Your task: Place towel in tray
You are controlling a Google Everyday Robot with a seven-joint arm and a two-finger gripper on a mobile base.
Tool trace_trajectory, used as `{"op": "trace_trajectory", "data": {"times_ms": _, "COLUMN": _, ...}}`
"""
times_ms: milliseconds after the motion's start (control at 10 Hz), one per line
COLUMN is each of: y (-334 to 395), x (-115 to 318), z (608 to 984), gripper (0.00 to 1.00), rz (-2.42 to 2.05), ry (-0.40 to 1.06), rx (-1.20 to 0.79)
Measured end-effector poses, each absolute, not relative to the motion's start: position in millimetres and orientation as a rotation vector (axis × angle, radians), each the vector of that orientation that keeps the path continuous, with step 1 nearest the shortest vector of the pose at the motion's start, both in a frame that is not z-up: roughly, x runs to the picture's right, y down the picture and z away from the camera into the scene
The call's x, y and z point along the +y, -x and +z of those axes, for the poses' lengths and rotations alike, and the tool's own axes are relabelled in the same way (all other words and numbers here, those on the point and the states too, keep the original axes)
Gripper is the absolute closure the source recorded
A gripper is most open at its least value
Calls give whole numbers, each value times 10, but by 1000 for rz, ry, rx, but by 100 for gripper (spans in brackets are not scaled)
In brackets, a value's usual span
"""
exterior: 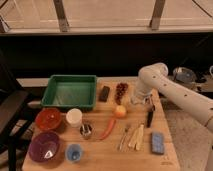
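At the far left of the wooden table point(100, 161) you see a purple bowl point(45, 146) at the front corner, and behind it a red bowl point(49, 119). The green tray point(70, 94) lies at the back left, and nothing shows inside it. Just in front of the tray stands a white cup point(74, 117), and nearer to the front edge a small blue cup point(74, 151). A metal cup point(86, 131) stands just right of the white cup.

Going on to the middle, you find a red pepper point(108, 129) lying slanted, a dark bar point(104, 93) beside the tray's right wall, a bunch of dark grapes point(121, 90) and a round yellow-orange fruit point(120, 111) in front of them. Some wooden cutlery point(132, 137) lies near the front.

The towel point(135, 101) does not show clearly; the pale shape right of the grapes is the gripper, well apart from the tray. The gripper point(142, 99) is shut and up above the table. You cannot tell from here whether it grips the towel or not. The white arm point(175, 95) comes in from the right.

Further right lie a black-handled tool point(149, 117) and a blue sponge point(157, 142).
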State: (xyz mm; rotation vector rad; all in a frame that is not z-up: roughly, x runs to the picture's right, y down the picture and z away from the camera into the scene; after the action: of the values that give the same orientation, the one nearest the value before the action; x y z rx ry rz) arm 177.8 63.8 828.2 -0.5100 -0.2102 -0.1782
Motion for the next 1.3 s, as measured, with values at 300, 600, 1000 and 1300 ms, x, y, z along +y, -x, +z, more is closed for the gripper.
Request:
{"op": "trace_trajectory", "data": {"times_ms": 300, "y": -1080, "x": 405, "z": 7828, "gripper": 100, "rz": -293, "ry": 435, "rx": -313}}
{"op": "trace_trajectory", "data": {"times_ms": 600, "y": -373, "x": 397, "z": 7552, "gripper": 100, "rz": -402, "ry": 402, "rx": -419}}
{"op": "trace_trajectory", "data": {"times_ms": 1000, "y": 642, "x": 513, "z": 7358, "gripper": 100, "rz": -533, "ry": 402, "rx": -561}}
{"op": "trace_trajectory", "data": {"times_ms": 1300, "y": 1401, "x": 653, "z": 7383, "gripper": 100, "rz": -618, "ry": 431, "rx": -662}}
